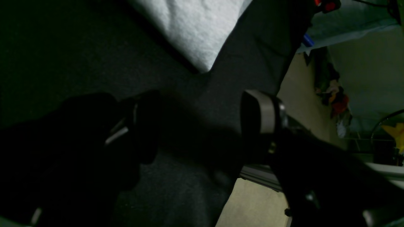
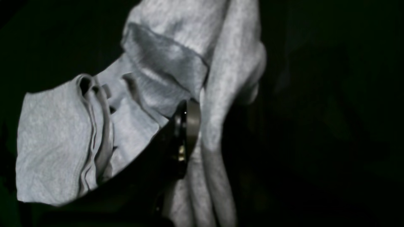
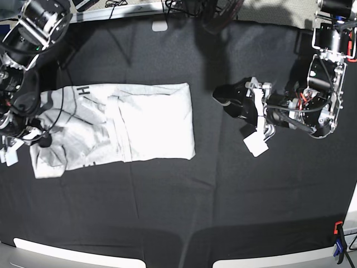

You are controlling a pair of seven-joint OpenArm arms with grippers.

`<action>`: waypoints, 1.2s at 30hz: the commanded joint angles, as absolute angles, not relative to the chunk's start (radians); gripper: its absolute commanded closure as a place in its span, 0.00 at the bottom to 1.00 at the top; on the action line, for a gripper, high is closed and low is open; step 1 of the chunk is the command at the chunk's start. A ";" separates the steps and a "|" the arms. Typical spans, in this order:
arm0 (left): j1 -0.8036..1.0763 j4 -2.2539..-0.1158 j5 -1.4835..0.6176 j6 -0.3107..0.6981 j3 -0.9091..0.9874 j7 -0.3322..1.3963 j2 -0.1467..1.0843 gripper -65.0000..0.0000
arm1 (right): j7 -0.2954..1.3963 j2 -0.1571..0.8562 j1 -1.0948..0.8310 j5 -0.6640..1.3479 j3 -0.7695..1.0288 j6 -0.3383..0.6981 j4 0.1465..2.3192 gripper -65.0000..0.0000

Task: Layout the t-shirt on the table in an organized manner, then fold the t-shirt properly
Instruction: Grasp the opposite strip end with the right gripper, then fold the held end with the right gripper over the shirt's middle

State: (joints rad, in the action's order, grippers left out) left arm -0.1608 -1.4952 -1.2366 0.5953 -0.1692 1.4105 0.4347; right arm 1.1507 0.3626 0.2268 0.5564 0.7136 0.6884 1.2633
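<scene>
Base view shows the t-shirt (image 3: 139, 120) lying partly folded on the left half of the table (image 3: 184, 212). The right gripper (image 3: 42, 139) pinches its bunched left end, jaws closed on cloth. The left gripper (image 3: 240, 103) hovers well apart, fingers partly open.

In the right wrist view the right end effector (image 2: 189, 132) was mostly buried in folds of the t-shirt (image 2: 53, 142); only one fingertip (image 2: 192, 121) showed, its partner hidden behind cloth. The shirt ran off that frame's top and bottom edges. In the left wrist view the left end effector (image 1: 199, 126) had one finger (image 1: 139, 126) lost in shadow. In the base view, the shirt's lettering (image 3: 83, 90) at upper left was partly folded under and unreadable.
</scene>
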 commanded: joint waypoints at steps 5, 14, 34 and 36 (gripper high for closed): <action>-0.180 -1.513 -1.268 0.599 -0.163 1.396 0.400 0.43 | 1.135 0.297 0.231 0.587 0.677 0.688 1.297 1.00; -0.188 -1.513 -1.268 0.599 -0.163 1.383 0.341 0.43 | 1.135 0.154 0.200 0.613 0.627 0.650 1.514 1.00; -0.188 -1.513 -1.268 0.599 -0.163 1.383 0.341 0.43 | 1.135 -0.143 0.131 0.617 0.395 0.575 1.747 1.00; -0.188 -1.513 -1.268 0.599 -0.163 1.383 0.341 0.43 | 1.135 -0.154 0.132 0.597 0.377 0.575 1.747 1.00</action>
